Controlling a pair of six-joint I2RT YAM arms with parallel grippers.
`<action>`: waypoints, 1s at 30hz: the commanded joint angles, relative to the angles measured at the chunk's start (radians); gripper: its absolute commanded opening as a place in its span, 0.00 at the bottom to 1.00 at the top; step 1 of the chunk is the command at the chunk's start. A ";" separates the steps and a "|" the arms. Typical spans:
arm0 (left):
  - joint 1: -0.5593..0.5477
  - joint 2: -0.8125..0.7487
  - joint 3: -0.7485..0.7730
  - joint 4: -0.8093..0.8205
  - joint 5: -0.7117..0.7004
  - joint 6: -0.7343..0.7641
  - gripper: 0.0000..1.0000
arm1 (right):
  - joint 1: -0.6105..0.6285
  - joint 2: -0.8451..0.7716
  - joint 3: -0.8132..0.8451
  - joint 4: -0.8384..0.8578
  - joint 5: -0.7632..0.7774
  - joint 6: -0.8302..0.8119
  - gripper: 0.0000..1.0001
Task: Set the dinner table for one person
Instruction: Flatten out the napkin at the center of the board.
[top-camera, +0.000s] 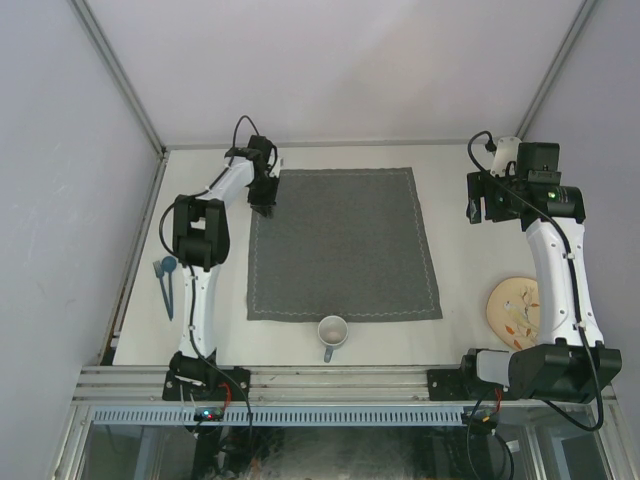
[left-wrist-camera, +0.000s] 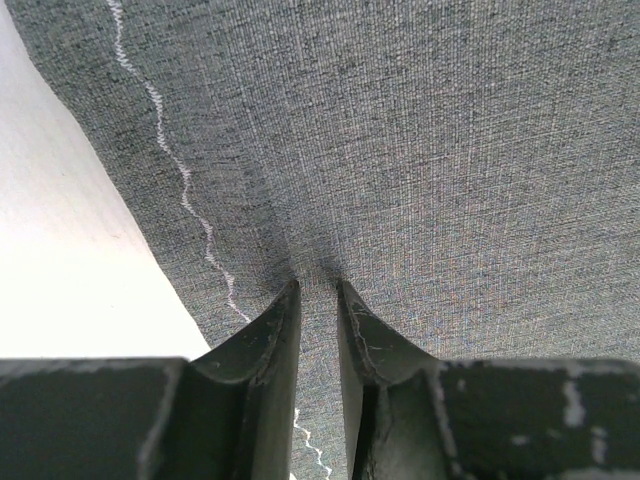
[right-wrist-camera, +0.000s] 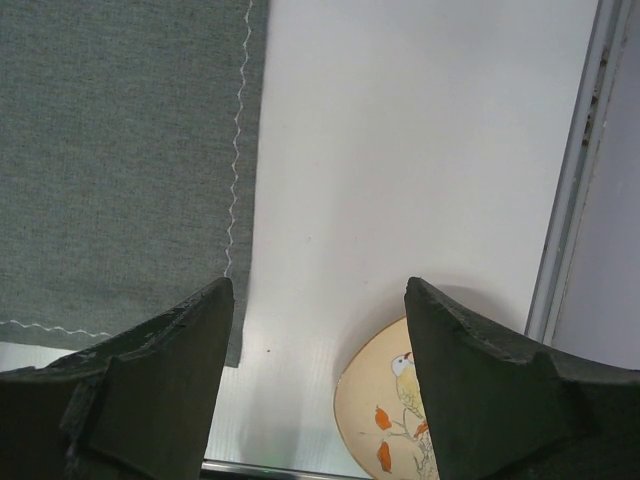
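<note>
One table (top-camera: 450, 180), laid with five loose things, and your two arms over it.
The table spans the whole floor of the booth, from the near rail to the far wall. On it you have one grey cloth (top-camera: 343, 243) in the middle, one plate (top-camera: 515, 313) (painted with a bird) near the right edge, one mug (top-camera: 332, 331) just off the cloth's near hem, and two blue utensils (top-camera: 166, 280) at the left. Your left gripper (left-wrist-camera: 318, 285) has jaws a slit apart, tips on the cloth's far left corner; your right gripper (right-wrist-camera: 318, 283) gapes wide, holding nothing.
</note>
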 joint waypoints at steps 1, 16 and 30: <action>0.012 0.001 0.013 0.001 0.014 0.007 0.27 | 0.007 -0.013 0.031 0.018 0.014 0.017 0.70; 0.010 -0.655 -0.273 0.296 0.017 -0.019 0.26 | -0.003 -0.048 -0.071 0.099 0.010 0.015 0.70; 0.096 -1.429 -0.919 0.552 -0.181 0.096 0.28 | -0.094 -0.262 -0.281 0.153 -0.082 -0.064 0.71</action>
